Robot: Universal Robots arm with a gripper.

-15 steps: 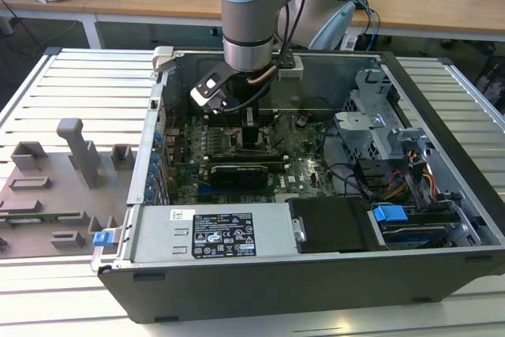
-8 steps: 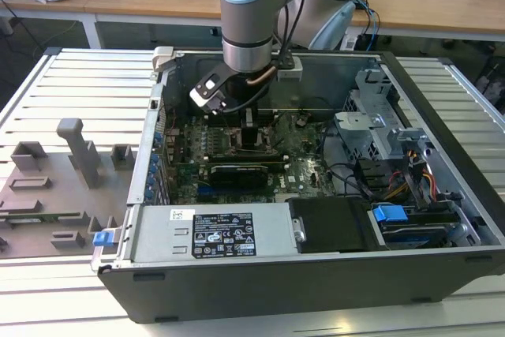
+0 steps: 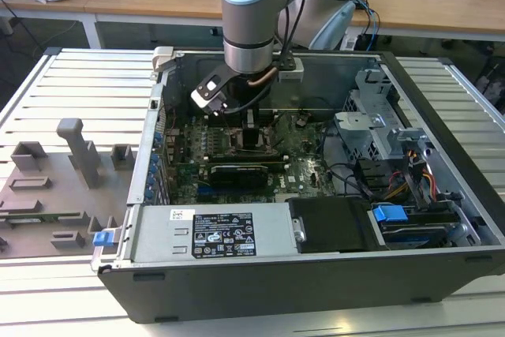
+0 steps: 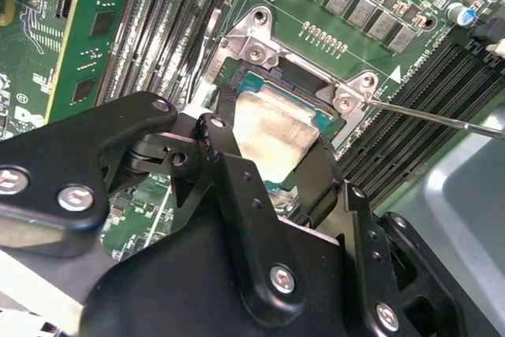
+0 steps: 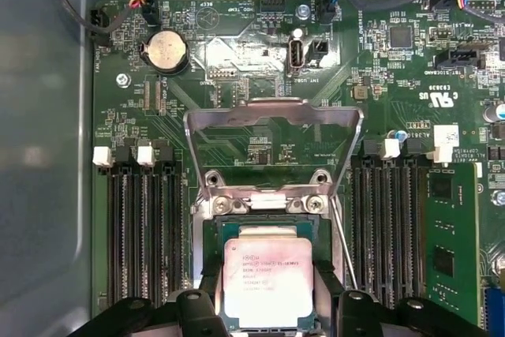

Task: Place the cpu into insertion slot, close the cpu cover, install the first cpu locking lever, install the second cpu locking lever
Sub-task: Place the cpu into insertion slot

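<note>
The cpu (image 5: 268, 282) has a silver top and a thin green rim. It lies level within the insertion slot (image 5: 260, 204), whose steel frame shows on the motherboard in both wrist views. My gripper (image 5: 268, 293) reaches down over it, with one black finger (image 4: 217, 144) against each opposite edge of the cpu (image 4: 272, 128). The cpu cover (image 5: 272, 106) stands swung open behind the slot, and green board shows through its window. A thin metal locking lever (image 4: 442, 118) sticks out free beside the slot. In the exterior view my gripper (image 3: 251, 128) hangs inside the computer case.
Black memory slots (image 5: 142, 226) run along both sides of the slot. A coin battery (image 5: 166, 49) and cables lie past the cover. The case walls (image 3: 316, 274), the power supply (image 3: 221, 234) and the drive bays (image 3: 394, 147) hem in the board. Grey fixtures (image 3: 79, 147) stand outside at the exterior view's left.
</note>
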